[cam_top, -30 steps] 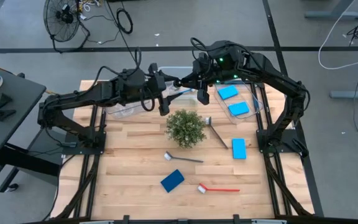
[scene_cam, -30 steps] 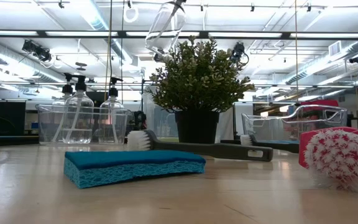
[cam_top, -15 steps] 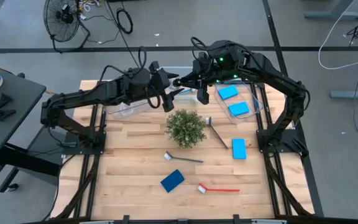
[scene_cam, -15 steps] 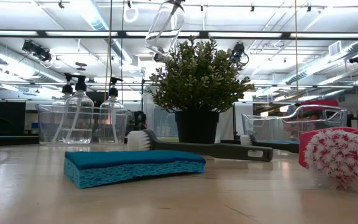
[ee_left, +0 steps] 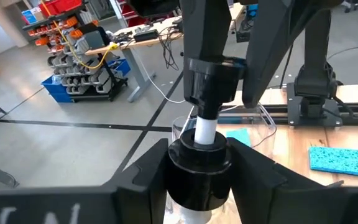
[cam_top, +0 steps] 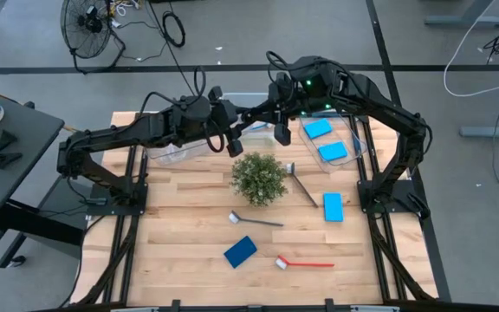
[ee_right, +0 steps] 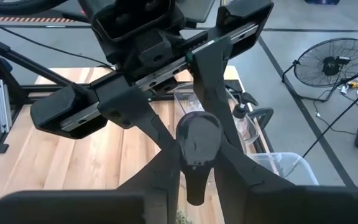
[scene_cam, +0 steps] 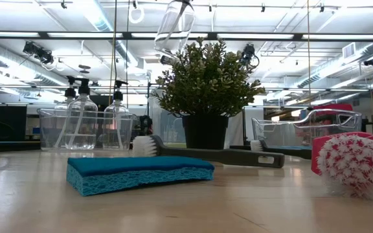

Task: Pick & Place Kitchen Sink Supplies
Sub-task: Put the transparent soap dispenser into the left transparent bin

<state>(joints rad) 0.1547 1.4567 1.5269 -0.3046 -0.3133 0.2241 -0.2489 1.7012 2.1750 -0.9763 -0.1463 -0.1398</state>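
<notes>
A clear bottle [scene_cam: 172, 27] with a black pump cap hangs tilted high over the table's far middle, behind the plant. Both grippers meet at it. My left gripper [cam_top: 237, 124] comes from the left, and its fingers close round the black cap collar [ee_left: 199, 158]. My right gripper [cam_top: 260, 114] comes from the right and is shut on the black pump head [ee_right: 197, 140]. On the table lie two blue sponges [cam_top: 240, 251] [cam_top: 333, 206], a red brush [cam_top: 306, 263] and two dark grey brushes [cam_top: 255, 220] [cam_top: 302, 185]. My left gripper pinches the bottle's black cap collar [ee_left: 185, 163] between its two fingers, one on each side. They come nearly level from the table's left. The bottle's body is hidden below the collar in the wrist view. The bottle is lifted clear. My right gripper pinches the pump head [ee_right: 199, 127] at the bottle's top between its two fingers. They slant down from the table's right. The white pump stem [ee_left: 205, 129] runs from the head to the collar. The bottle hangs tilted, clear of the table.
A bushy green plant [cam_top: 258, 178] stands mid-table, just nearer than the grippers. A clear bin [cam_top: 173, 154] at the far left holds three pump bottles [scene_cam: 83, 120]. Another clear bin [cam_top: 359, 146] at the far right holds blue sponges [cam_top: 332, 152].
My left gripper has edged toward the table's right, closer to the bottle that the right gripper holds up. The bottle stays high and tilted.
</notes>
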